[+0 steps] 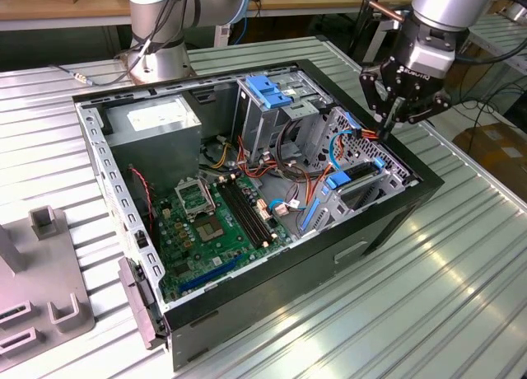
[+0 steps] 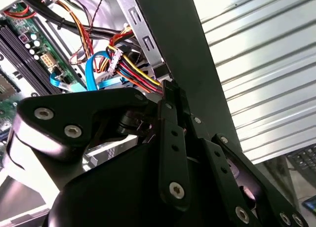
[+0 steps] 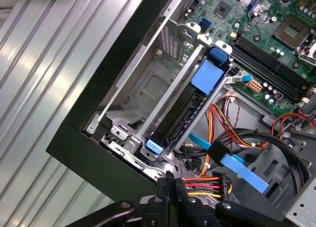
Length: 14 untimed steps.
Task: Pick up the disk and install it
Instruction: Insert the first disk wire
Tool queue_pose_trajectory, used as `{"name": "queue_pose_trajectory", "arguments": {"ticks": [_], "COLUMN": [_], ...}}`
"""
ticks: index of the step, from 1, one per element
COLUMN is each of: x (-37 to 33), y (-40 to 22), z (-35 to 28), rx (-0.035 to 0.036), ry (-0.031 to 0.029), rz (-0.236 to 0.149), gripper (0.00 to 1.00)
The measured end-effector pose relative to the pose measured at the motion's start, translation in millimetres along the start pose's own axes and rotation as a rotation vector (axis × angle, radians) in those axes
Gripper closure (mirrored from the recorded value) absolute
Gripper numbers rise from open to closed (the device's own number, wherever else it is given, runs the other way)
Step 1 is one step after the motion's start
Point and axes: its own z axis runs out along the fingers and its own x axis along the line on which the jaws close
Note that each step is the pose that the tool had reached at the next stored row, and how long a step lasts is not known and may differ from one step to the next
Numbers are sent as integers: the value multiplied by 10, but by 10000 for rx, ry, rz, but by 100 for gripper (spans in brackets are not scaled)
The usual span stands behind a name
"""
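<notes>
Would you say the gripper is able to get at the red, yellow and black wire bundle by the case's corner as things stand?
Probably yes: the gripper hangs at that corner of the open case, fingers shut, its tips right beside the wire bundle, with nothing between them.

A big black computer case [image 1: 362,251] lies open on a shiny metal worktop [image 1: 461,288]. Inside it is a green board [image 1: 218,222] with black slots. A grey power box [image 1: 156,123] sits in one corner. Red, yellow and orange wires [image 3: 207,185] bunch near a blue flat cable [image 2: 91,71]. A grey stand [image 1: 49,288] rests on the worktop beside the case.
</notes>
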Motion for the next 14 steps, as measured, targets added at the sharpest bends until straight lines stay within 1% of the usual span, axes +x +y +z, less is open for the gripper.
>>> {"name": "queue_pose_trajectory", "arguments": {"ticks": [11, 14], "x": [-2, -2], "y": [3, 4], "z": [0, 0], "rx": [-101, -123], "ry": [46, 57], "rz": [1322, 1607], "gripper": [84, 84]}}
